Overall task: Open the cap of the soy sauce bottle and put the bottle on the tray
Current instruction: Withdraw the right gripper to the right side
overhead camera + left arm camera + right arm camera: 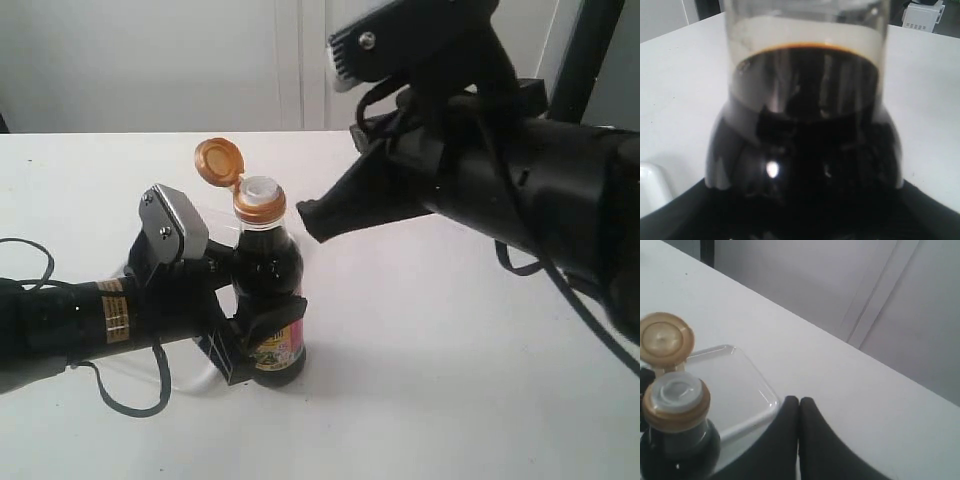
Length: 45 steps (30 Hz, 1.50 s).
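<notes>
The soy sauce bottle (268, 270) stands upright, and its dark body (805, 140) fills the left wrist view. My left gripper (248, 312) is shut on its lower body from the left, black fingers (232, 352) lapping over the label. The orange-brown cap (218, 162) is flipped back on its hinge, baring the white spout (260, 187); the right wrist view shows lid (665, 337) and spout (677, 390) too. My right gripper (305, 212) (799, 401) is shut and empty, just right of the bottle's neck, not touching. Behind the bottle lies the white tray (735, 385), whose corner (650, 185) also shows beside it.
A white tabletop (450, 360) spreads to the right and front of the bottle. A wall (150, 60) rises behind the table's far edge. Loose black cables (130, 400) hang under the left arm, and the bulky right arm (520, 170) hovers over the table's right side.
</notes>
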Motion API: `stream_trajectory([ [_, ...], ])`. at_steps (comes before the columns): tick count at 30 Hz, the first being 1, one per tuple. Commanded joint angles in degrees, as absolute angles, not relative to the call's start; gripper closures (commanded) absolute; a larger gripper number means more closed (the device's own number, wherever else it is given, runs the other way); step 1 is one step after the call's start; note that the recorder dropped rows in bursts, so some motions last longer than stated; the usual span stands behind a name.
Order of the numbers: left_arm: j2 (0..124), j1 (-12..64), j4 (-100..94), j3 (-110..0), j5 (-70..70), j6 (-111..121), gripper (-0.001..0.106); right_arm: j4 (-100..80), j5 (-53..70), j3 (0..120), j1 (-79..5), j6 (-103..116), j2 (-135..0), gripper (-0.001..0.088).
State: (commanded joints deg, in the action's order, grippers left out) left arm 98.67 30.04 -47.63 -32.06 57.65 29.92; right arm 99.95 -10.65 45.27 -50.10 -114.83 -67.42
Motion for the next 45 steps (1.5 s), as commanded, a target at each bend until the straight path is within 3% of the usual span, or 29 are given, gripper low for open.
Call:
stream_trajectory([
  [9,98.67,30.04,-47.63,-32.06,57.28,29.92,0.105,99.95,4.84,37.62,-48.9,-118.2,-64.67,0.0868],
  [15,98.67,30.04,-47.63,-32.06,57.28,29.92,0.105,99.41,25.13,32.22,-48.9,-114.88,-62.77,0.0868],
  [19,98.67,30.04,-47.63,-32.06,57.28,30.05,0.105,79.47,31.68,31.9,-48.9,-97.26,-64.74,0.0868],
  [25,98.67,30.04,-47.63,-32.06,57.28,30.05,0.105,43.76,28.55,32.12,-46.81,-50.26,-67.52,0.0868],
  [29,98.67,30.04,-47.63,-32.06,57.28,30.19,0.105,27.15,28.49,32.95,-42.95,-32.62,-67.52,0.0868],
  [35,98.67,30.04,-47.63,-32.06,57.17,30.19,0.105,16.92,27.76,34.93,-33.69,-22.93,-67.42,0.0868],
  [45,98.67,30.04,-47.01,-32.06,57.19,30.19,0.105,15.06,19.19,35.28,-16.09,-20.75,-67.53,0.0868],
])
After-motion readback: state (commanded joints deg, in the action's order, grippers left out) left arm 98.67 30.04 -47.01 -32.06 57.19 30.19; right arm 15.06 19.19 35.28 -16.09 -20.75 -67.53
